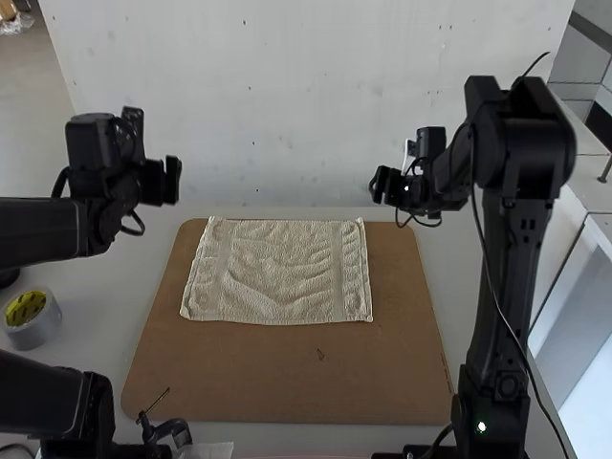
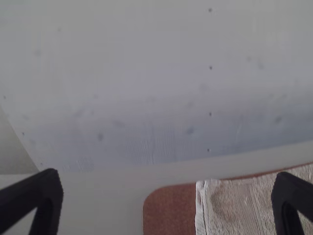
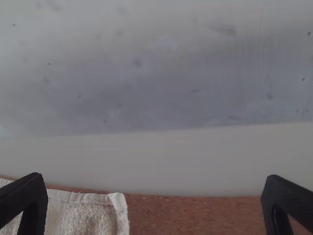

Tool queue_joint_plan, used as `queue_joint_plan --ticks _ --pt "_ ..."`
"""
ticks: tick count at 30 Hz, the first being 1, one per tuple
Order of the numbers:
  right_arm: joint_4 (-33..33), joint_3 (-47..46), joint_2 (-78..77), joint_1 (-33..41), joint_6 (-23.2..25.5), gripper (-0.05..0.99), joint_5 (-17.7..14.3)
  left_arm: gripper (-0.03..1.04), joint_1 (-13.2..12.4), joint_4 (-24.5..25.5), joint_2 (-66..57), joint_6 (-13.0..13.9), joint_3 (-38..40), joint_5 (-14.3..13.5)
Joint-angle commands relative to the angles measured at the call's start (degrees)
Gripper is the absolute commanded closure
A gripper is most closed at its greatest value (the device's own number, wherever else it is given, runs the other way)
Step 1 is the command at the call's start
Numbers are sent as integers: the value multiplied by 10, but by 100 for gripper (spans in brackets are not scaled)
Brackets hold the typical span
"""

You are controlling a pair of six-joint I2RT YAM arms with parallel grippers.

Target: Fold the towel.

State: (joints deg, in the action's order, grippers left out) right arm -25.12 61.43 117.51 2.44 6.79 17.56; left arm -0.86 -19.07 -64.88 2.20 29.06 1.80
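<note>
left gripper (image 1: 173, 180) and right gripper (image 1: 384, 186) have fingers apart, towel (image 1: 277, 273) spread on a board (image 1: 287, 378)

A hand could pass between the left gripper (image 1: 172, 180) and the right gripper (image 1: 379, 185), or over the near part of the brown board (image 1: 287, 378). The 2 arms flank it, a white panel (image 1: 287, 115) bars the far side, and 1 tape roll (image 1: 38, 330) stands at left.
</note>
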Motion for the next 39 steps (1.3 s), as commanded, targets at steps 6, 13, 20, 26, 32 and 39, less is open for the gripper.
queue_joint_plan --ticks 6,13,20,26,32,39 --pt "69 101 85 42 41 -2 49 3 -40 10 8 -12 -4 9" --pt "109 121 101 45 41 3 58 5 -42 11 11 -10 -7 -2" --pt "119 130 109 42 43 8 68 5 -42 18 8 -9 -13 -2" --pt "123 141 127 49 60 9 80 5 -55 18 8 -9 -13 -1" --pt "122 157 148 49 88 12 99 5 -59 17 4 -9 -21 -1" --pt "111 155 152 52 118 41 123 6 -70 13 -5 -7 -23 1"
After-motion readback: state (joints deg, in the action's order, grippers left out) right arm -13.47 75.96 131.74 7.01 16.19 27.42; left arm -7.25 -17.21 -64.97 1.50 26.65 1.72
